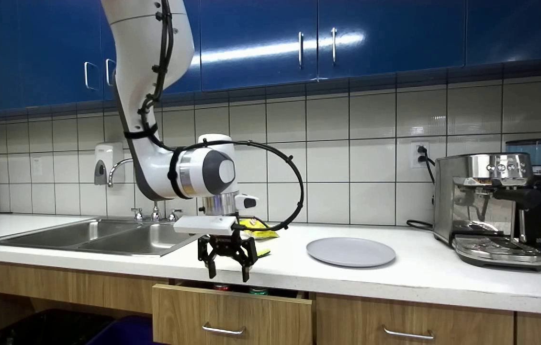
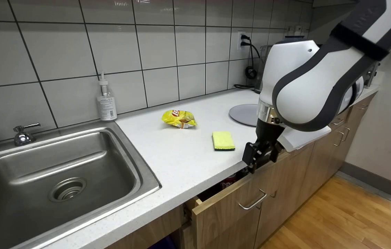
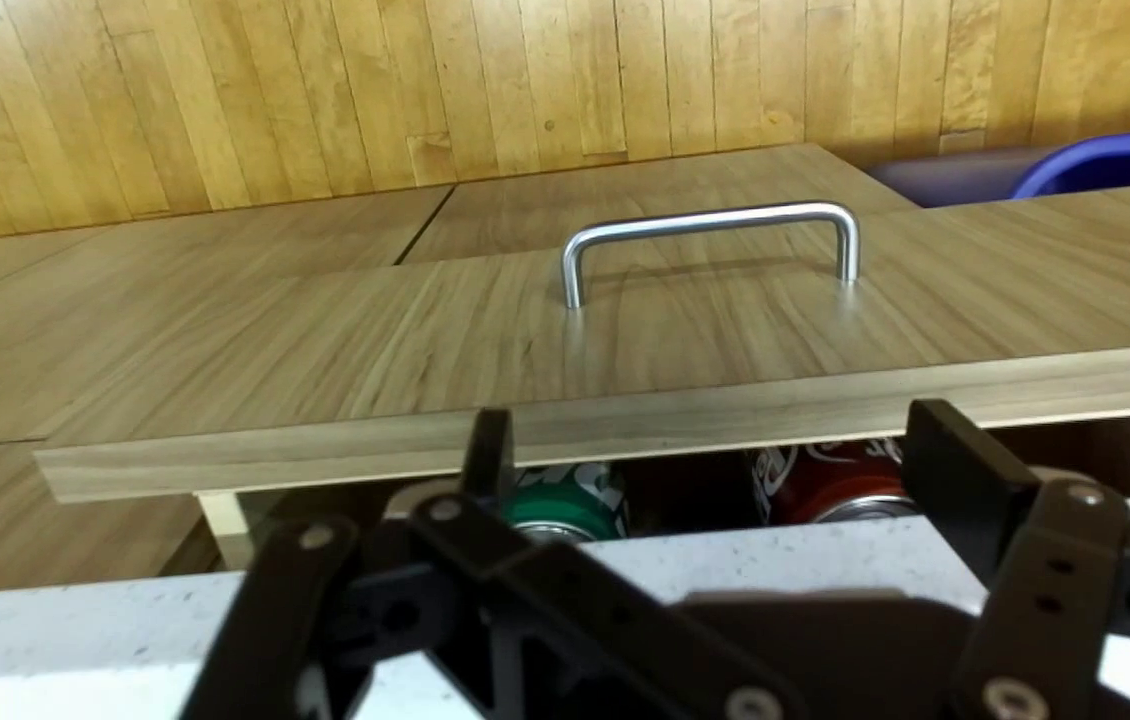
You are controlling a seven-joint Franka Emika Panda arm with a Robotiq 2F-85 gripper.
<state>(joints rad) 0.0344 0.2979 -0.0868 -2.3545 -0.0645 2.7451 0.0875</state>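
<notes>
Black two-fingered gripper (image 1: 229,275), jaws wide, above a partly open wood-grain drawer (image 1: 232,311)

From where I stand, the jaws are spread far apart and grasping nothing: two flat, squared-off black fingers (image 3: 970,480), touching nothing I can make out. Just below, the drawer's smooth, streaky face carries one bent-bar handle of shiny metal (image 3: 705,223). Inside I count two cylindrical drink cans showing, a green metal can (image 3: 565,503) and a red metal can (image 3: 807,485), with a gap between them, both partly covered by the edge of the speckled white countertop (image 2: 188,152). On that countertop lie one rectangular yellow sponge (image 2: 223,140), dark underneath, one crinkled, glossy yellow snack bag (image 2: 179,119) and one flat, round grey plate (image 1: 351,252). To one side is a stainless-steel sink (image 1: 143,238) with two basins; well apart on the other side stands one boxy polished-metal espresso machine (image 1: 486,206).
</notes>
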